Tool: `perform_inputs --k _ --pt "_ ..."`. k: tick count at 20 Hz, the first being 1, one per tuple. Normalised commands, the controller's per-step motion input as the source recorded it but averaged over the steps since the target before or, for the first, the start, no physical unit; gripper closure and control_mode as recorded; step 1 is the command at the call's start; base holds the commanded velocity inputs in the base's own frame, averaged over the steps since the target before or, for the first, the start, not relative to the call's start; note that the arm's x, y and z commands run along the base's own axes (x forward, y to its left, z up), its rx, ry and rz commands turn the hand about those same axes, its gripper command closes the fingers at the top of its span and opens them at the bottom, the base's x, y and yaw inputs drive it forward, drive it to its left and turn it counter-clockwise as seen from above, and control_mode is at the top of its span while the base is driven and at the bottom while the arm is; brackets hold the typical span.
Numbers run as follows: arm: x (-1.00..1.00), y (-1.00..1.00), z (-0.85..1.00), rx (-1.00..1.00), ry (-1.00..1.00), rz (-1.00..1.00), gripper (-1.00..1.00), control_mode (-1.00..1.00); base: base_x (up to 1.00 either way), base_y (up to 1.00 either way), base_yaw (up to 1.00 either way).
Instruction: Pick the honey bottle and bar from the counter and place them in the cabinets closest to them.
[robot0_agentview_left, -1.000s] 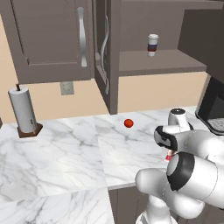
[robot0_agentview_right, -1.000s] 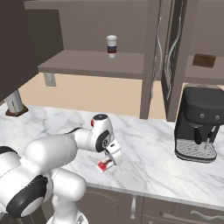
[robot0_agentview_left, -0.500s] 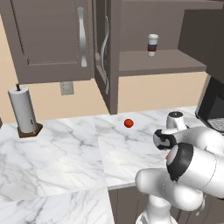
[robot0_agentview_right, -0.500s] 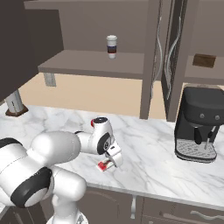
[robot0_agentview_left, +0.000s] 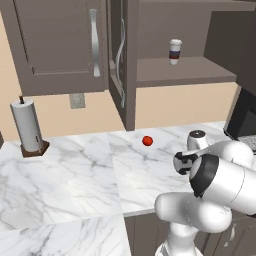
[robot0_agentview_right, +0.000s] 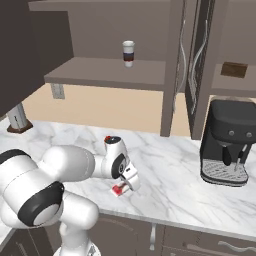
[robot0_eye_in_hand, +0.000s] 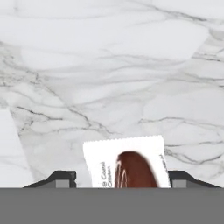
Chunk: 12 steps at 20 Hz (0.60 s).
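Marble counter (robot0_eye_in_hand: 109, 65) bare around bar (robot0_eye_in_hand: 127, 164) — tool (robot0_eye_in_hand: 119, 178) straddling.

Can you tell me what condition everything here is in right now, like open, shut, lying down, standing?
bar: lying flat on the counter, between the end effector's fingertips
end effector: open around the bar, not yet clamped
cabinet door: swung open
coffee cup: upright on the open shelf, lid on
paper towel roll: standing on its holder
red ball: resting on the counter

The bar's (robot0_eye_in_hand: 127, 168) lower part is cut off; the wrapper print is too blurred to read.
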Motion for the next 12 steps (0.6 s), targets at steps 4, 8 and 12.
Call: perform_inputs --k 4,8,12 --pt "0.00 0.00 0.00 0.00 0.00 0.00 1.00 -1.00 0.00 0.00 0.00" --pt "0.00 0.00 0.27 0.00 0.00 0.00 1.00 -1.00 0.00 0.00 0.00" --pt "0.00 0.00 0.56 0.00 0.00 0.00 1.00 -1.00 0.00 0.00 0.00"
